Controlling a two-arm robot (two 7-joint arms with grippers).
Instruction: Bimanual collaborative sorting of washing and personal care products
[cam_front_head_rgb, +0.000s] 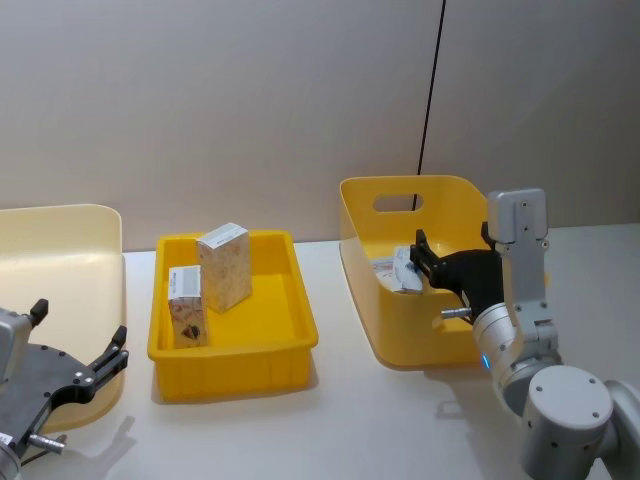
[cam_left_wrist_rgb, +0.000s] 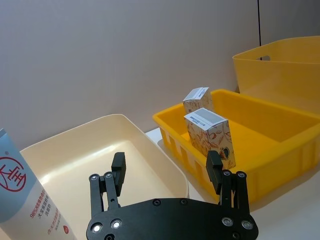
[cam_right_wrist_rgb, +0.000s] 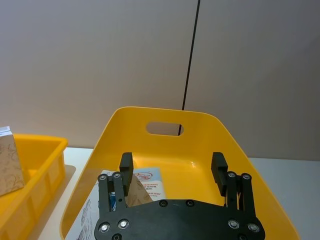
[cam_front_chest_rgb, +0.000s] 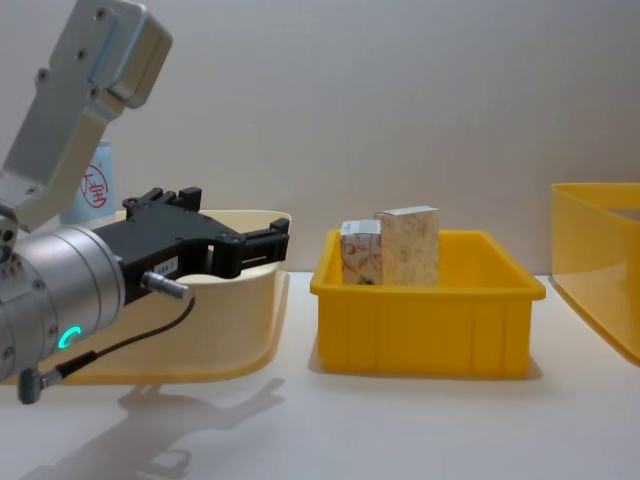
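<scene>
Cartons (cam_front_head_rgb: 222, 266) upright in tray (cam_front_head_rgb: 290, 352), long axes vertical.

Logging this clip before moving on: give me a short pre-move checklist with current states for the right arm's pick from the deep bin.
1. Right hand open: ok, fingers spread, nothing between them.
2. Right hand over the deep yellow bin: ok.
3. Products to pick from that bin: ok, standing or leaning in its left part.
4. Left hand open, above the cream bin: ok.
5. Two cartons upright in the shallow yellow tray: ok.
6. Exact product under the right hand: cannot tell.
</scene>
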